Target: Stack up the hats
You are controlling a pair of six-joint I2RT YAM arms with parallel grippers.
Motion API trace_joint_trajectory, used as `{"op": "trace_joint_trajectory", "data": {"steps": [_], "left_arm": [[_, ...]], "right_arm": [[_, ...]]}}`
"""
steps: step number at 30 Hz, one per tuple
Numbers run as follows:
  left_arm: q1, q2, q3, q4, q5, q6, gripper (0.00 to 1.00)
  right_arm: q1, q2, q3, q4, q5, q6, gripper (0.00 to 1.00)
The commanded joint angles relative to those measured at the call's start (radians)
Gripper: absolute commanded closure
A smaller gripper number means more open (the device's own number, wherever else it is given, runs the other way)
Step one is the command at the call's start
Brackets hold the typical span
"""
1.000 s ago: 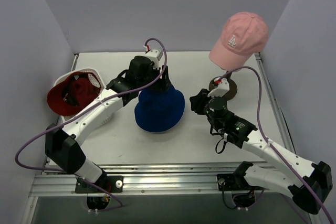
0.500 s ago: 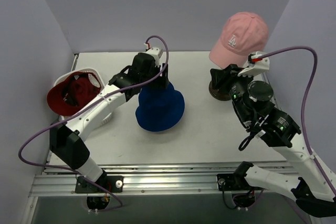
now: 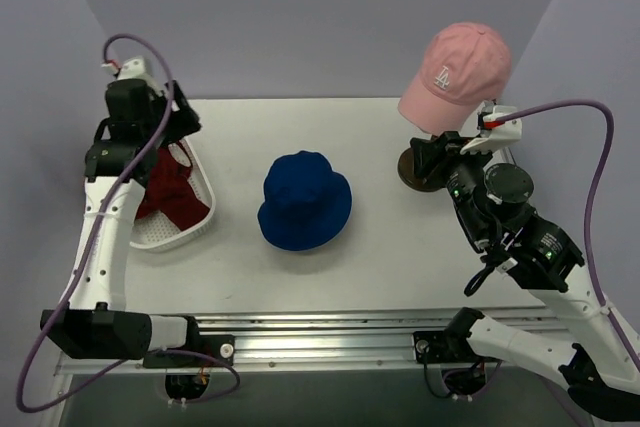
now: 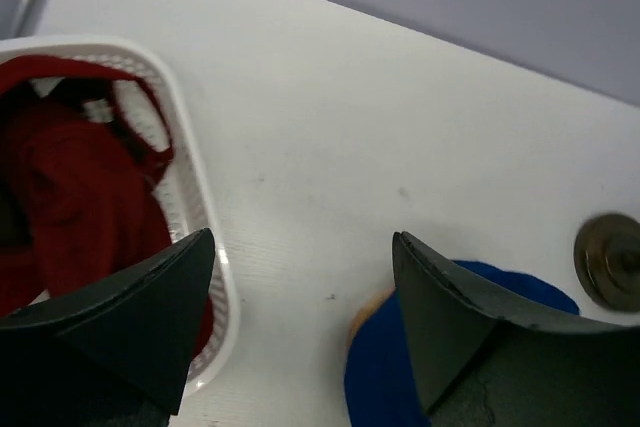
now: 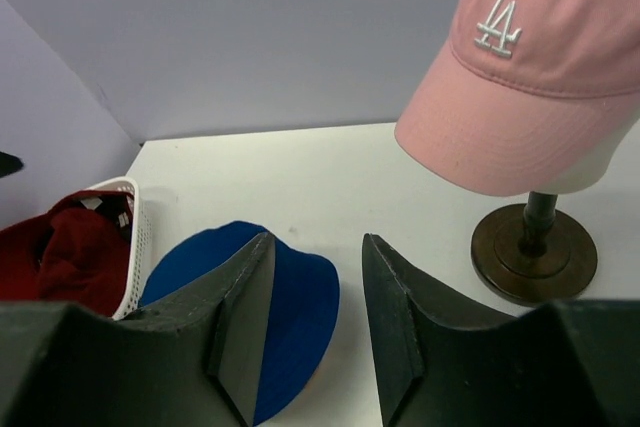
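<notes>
- Black fingers [image 4: 150, 317] of the left gripper [image 4: 300, 247] are spread wide and hold nothing; bare table [image 4: 330, 117] shows between them.
- Below them, the white mesh basket [image 4: 190, 207] sits at the left and the blue bucket hat [image 3: 305, 202] at the near right.
- The right gripper [image 5: 318, 247] has its jaws parted only a little, with nothing between them. It looks out at the blue bucket hat on the table.
- The pink cap [image 3: 455, 72] sits on its stand [image 5: 535, 257] at the far right, just above and beyond that gripper.
- The red hats [image 3: 165, 192] lie bundled in the basket at the left. One cannot be told from the other.
- Likely trouble on the right: the stand is tall on a small foot, so a sideways tug at the brim could tip it. Jaws this narrow might also push the brim away instead of closing on it.
- Likely trouble on the left: a reach into the bundle could snag the mesh and lift the basket too, or bring both hats up tangled.
- The left arm is stretched along the left edge towards the far corner, its wrist above the basket's far rim and turned right.
- The right arm is folded with its elbow high, its wrist aimed far-left past the foot of the stand.
</notes>
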Motion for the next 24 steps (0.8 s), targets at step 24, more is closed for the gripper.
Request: {"op": "trace_joint_trajectory", "data": {"steps": [24], "left_arm": [[0.552, 0.038, -0.304, 0.056, 0.078, -0.028, 0.23]], "right_arm": [[0.004, -0.093, -0.163, 0.132, -0.108, -0.029, 0.61]]}}
